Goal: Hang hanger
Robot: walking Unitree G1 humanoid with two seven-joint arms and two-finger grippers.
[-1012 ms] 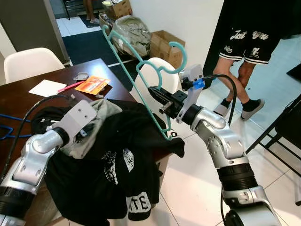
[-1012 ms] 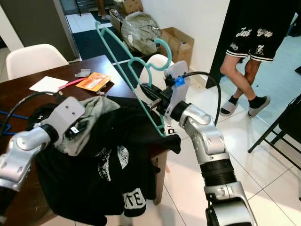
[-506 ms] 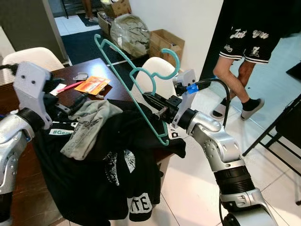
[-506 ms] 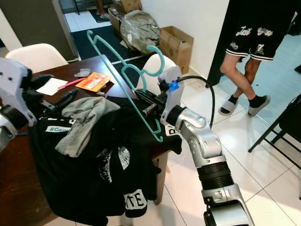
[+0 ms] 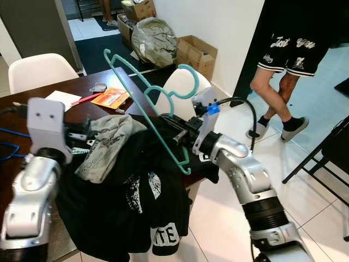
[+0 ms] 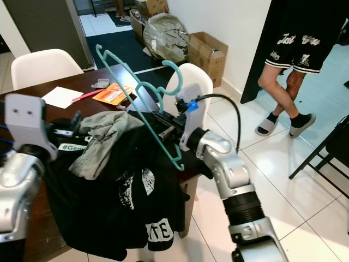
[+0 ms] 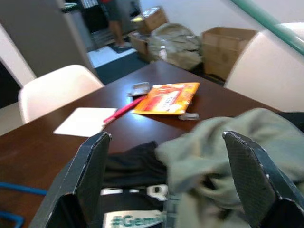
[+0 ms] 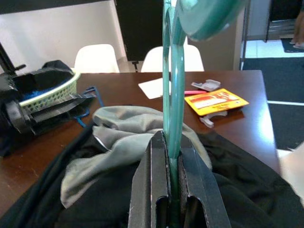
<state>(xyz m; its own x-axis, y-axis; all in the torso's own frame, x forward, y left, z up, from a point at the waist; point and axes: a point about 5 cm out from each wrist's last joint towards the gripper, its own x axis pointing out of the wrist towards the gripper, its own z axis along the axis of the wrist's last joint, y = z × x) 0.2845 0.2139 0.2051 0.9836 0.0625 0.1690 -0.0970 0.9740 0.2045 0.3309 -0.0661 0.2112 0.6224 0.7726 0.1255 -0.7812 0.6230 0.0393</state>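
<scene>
Teal hanger (image 5: 146, 103) clamped in my right tool (image 5: 181, 132), held tilted above the black clothes (image 5: 136, 191) on the brown surface (image 5: 82, 109), my left tool (image 7: 166, 185) spread apart over the grey garment (image 5: 106, 144) beside them

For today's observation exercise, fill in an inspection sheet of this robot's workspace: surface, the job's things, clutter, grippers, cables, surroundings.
Surface: dark brown wooden table, mostly covered near its front edge by clothes.
Job's things: teal hanger, held tilted above the clothes; black T-shirt draped over the table edge; grey garment lying on top of it.
Clutter: orange packet, white paper, pink pen, basket, blue hanger.
Grippers: right gripper shut on the hanger's upper part, near the hook; left gripper open over the clothes.
Cables: black cable looping along the right arm.
Surroundings: white chairs, cardboard boxes, a person's legs on the tiled floor.
</scene>
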